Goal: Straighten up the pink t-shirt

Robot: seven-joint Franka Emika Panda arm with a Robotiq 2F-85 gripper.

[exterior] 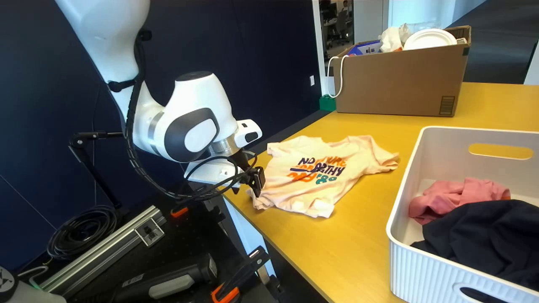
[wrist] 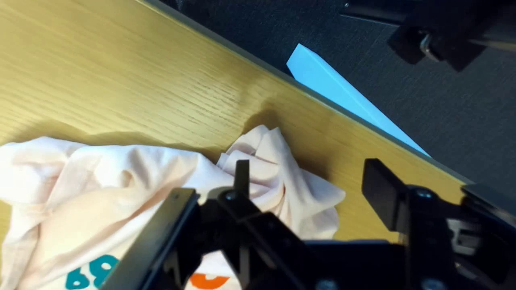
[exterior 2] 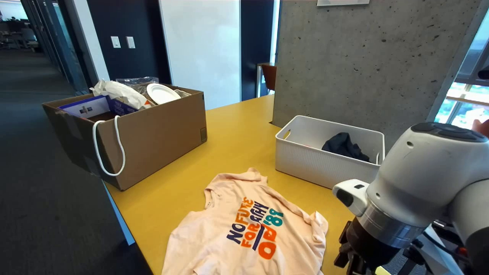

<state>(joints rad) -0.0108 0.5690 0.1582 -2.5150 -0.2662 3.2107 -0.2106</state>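
The pink t-shirt [exterior: 303, 189] lies spread on the yellow table, its orange, green and dark print facing up. In an exterior view, the hem and sleeve sides of the t-shirt [exterior 2: 214, 240] look wrinkled. My gripper [exterior: 257, 182] is low over the corner by the table edge. Seen from the wrist, the gripper [wrist: 309, 177] has its fingers spread wide, and a bunched corner of the t-shirt [wrist: 298, 197] shows in the gap, nearer the left finger. Neither finger pinches it. The gripper hides part of the print.
A white basket [exterior: 425, 269] holds a rose-pink cloth [exterior: 459, 195] and a black garment [exterior: 480, 235]. A full cardboard box [exterior: 400, 84] stands at the table's far end. The table edge [wrist: 258, 60] runs close to the bunched corner.
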